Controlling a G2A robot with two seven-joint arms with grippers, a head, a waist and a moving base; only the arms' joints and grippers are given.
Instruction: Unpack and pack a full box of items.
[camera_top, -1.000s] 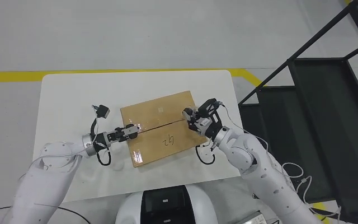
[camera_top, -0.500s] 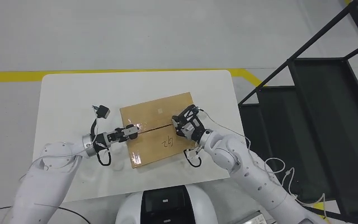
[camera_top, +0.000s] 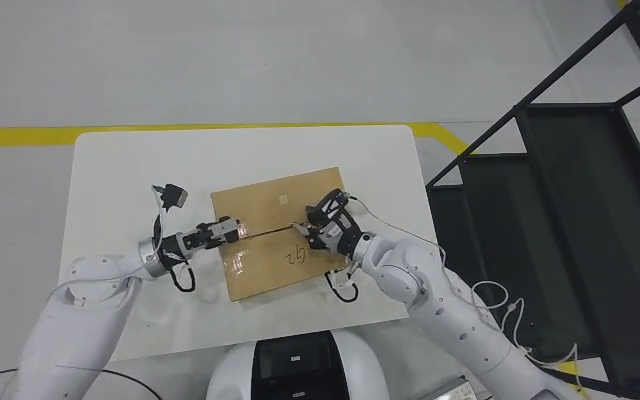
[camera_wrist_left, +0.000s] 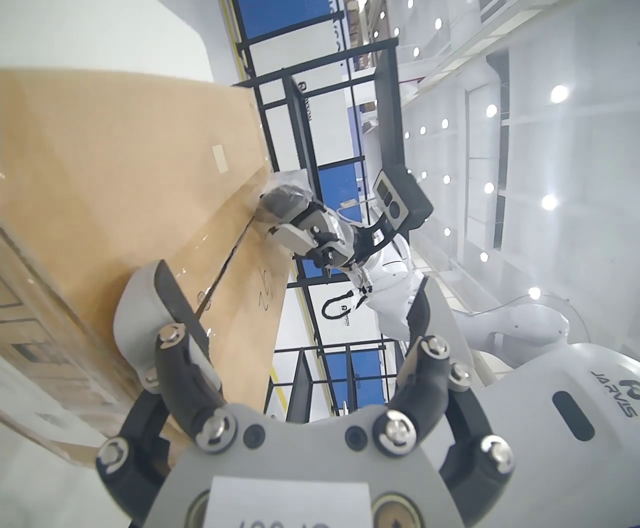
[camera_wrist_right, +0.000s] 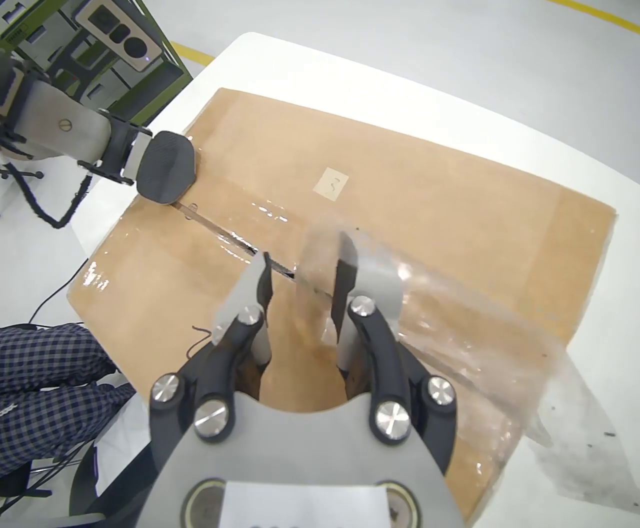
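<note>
Since a second ago my right end effector (camera_wrist_right: 304, 272) went along the seam to the middle of the closed box (camera_top: 275, 200). It is narrowly open, with peeled tape (camera_wrist_right: 450, 320) clinging to it. The left end effector (camera_top: 232, 229), wide, rests one pad on the box's end. The box lies mid-surface (camera_top: 120, 180), its contents hidden. I cannot read the scribble (camera_top: 296, 256).

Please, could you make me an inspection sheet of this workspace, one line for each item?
Surface: white table, bearing the box.
Job's things: cardboard box, flaps down; clear tape partly lifted off its seam.
Clutter: nothing seen.
Grippers: left gripper open, one finger on the seam's end; right gripper open over the seam, tape draped on one finger.
Cables: black cable loop at each wrist.
Surroundings: yellow floor line; black steps.
</note>
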